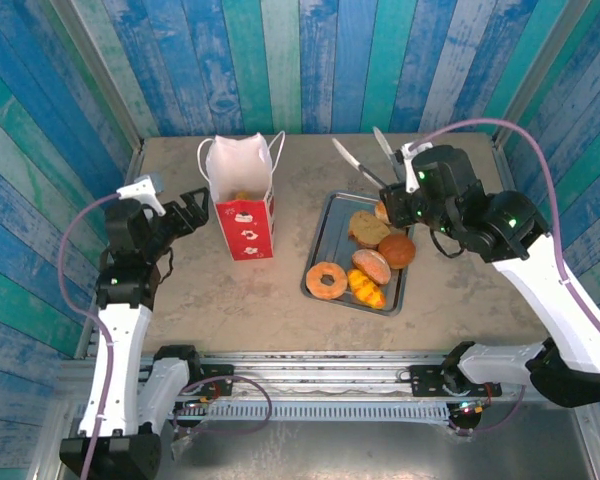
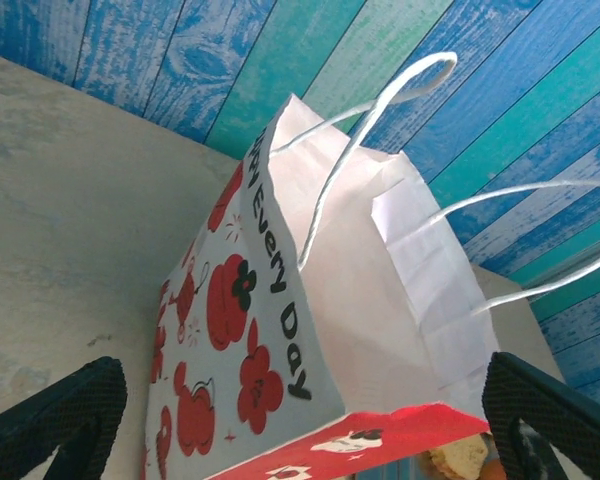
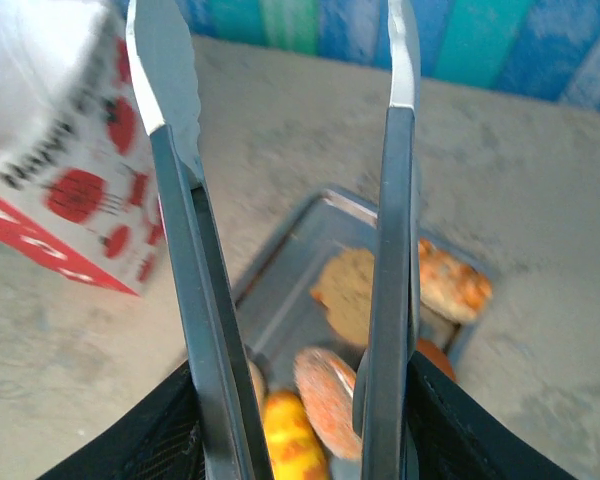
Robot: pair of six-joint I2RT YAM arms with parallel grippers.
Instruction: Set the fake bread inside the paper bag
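1. At 5 o'clock of table (image 1: 230, 300) centre, on near end of grey metal tray (image 1: 332, 228): ring donut (image 1: 327, 279) and yellow twisted roll (image 1: 367, 290), side by side
2. Beyond these, on same tray: rest of the fake bread (image 1: 371, 265), including round bun (image 1: 397, 250), packed close together
3. At 9 o'clock: left gripper (image 1: 192, 210), jaws spread wide, nothing between them, just beside paper bag (image 1: 243, 215) at its 9 o'clock face, apart from it
4. At 11 o'clock: paper bag upright, mouth open, cord handles up; one golden piece (image 1: 242, 196) glimpsed inside
5. At 2 o'clock, over far end of tray: right gripper (image 1: 395, 205), clamped on handle end of metal tongs (image 1: 360, 165)
6. Farthest: tongs blades apart, empty, pointing to 11 o'clock
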